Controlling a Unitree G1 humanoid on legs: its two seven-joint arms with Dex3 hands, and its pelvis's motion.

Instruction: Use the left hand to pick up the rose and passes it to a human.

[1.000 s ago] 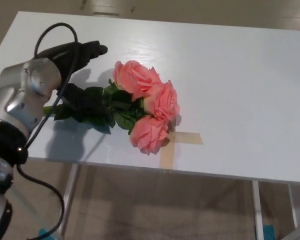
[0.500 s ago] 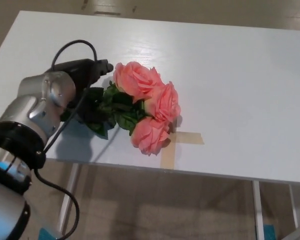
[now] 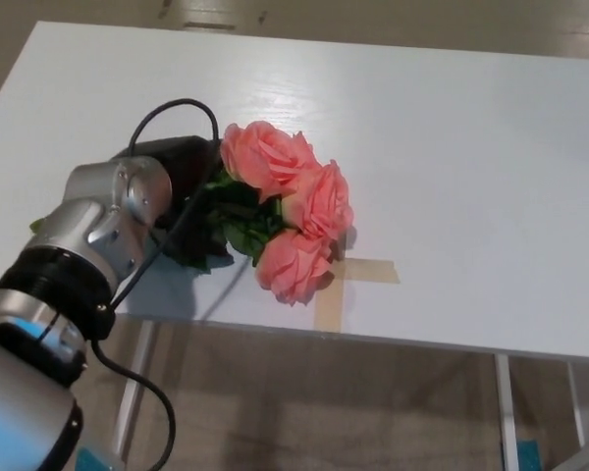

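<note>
A bunch of three pink roses (image 3: 293, 206) with dark green leaves lies on the white table (image 3: 452, 147), blooms pointing right. My left hand (image 3: 185, 162) is black and sits over the leafy stem end, just left of the top bloom. The silver wrist and forearm (image 3: 103, 221) cover most of the stems. The fingers are hidden among the leaves, so I cannot see whether they are closed on the stems. My right hand does not show.
A cross of tan tape (image 3: 346, 280) marks the table just right of the lowest bloom, near the front edge (image 3: 373, 339). A black cable (image 3: 182, 108) loops above my wrist. Below the edge are table legs and floor.
My left arm has moved right and down over the stems; the hand now lies against the leaves beside the top bloom. The roses have barely shifted.
</note>
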